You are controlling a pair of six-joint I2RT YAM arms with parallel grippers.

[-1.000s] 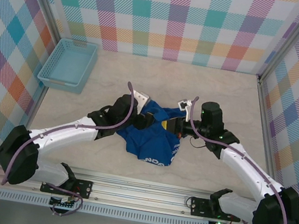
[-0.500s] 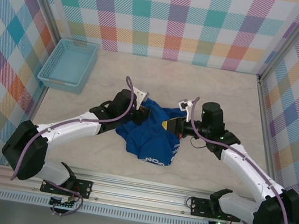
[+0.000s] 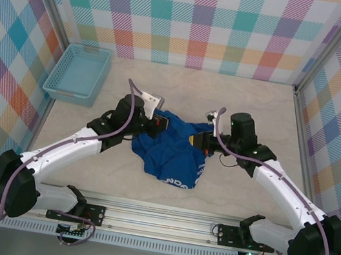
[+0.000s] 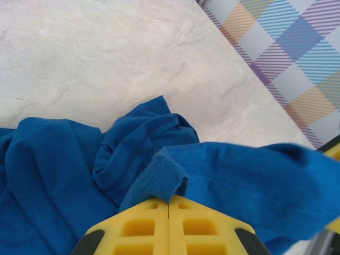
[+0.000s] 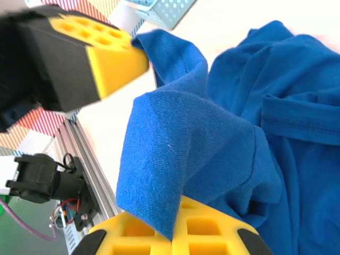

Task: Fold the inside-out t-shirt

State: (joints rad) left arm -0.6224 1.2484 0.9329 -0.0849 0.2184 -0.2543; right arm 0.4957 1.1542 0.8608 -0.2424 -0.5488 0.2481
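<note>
While left gripper (image 4: 169, 201) and right gripper (image 5: 173, 236) pinch t-shirt (image 3: 169, 157) edges, open table (image 3: 258, 113) surrounds it.

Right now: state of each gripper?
Left gripper: closed, pinching a fold of the t-shirt.
Right gripper: closed, gripping another part of the t-shirt.

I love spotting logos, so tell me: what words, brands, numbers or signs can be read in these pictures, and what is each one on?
The blue t-shirt, white print near its lower hem in the top view: lettering, partly readable as "ONDO".
Same shirt, white print at its right edge: too small to read.
The light blue basket: no writing I can make out.
No other text can be quoted.
</note>
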